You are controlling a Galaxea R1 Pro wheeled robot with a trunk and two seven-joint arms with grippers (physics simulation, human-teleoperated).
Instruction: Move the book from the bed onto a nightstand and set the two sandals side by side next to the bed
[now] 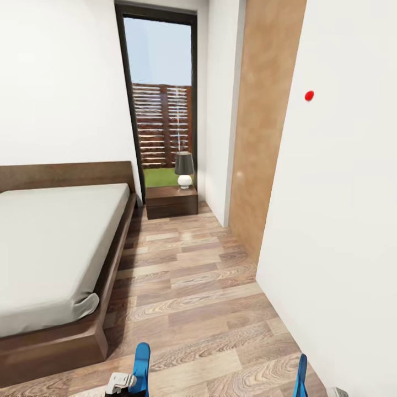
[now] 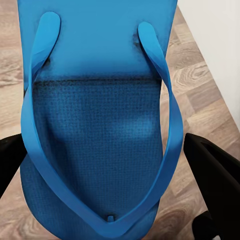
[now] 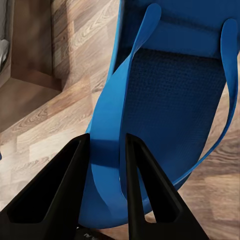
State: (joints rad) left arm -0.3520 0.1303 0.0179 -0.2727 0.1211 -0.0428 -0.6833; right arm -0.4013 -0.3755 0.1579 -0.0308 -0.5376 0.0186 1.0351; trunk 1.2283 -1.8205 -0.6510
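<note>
Bedroom, head view: the bed (image 1: 52, 242) is lying along the left side, light grey mattress on a dark wood frame, headboard against the far white wall. The nightstand (image 1: 171, 201) is standing just past the bed's far corner, below the tall dark-framed window (image 1: 162, 94), with a small lamp (image 1: 184, 169) sitting on top. A wood-plank floor (image 1: 193, 286) is running between the bed and the white wall on the right; a tan panel (image 1: 264, 121) is standing upright against that wall, and a red dot (image 1: 309, 95) is showing on the wall itself. No book is visible on the part of the mattress that shows.

Left sandal (image 1: 141, 368): it is hanging upright at the lower edge of the head view, just off the bed's near corner. In the left wrist view the sandal (image 2: 97, 125) is sitting between the left gripper (image 2: 107, 165) fingers, which are showing dark at either side of the sole. Whether they are pressing it, I cannot tell.

Right sandal (image 1: 300, 377): a blue sliver is showing near the right wall. In the right wrist view the right gripper (image 3: 107, 145) is pinching this sandal (image 3: 170, 105), its two black fingers (image 3: 55, 190) closed narrowly on the sole's edge and strap, over the floor, with the bed frame's corner (image 3: 30, 55) nearby.
</note>
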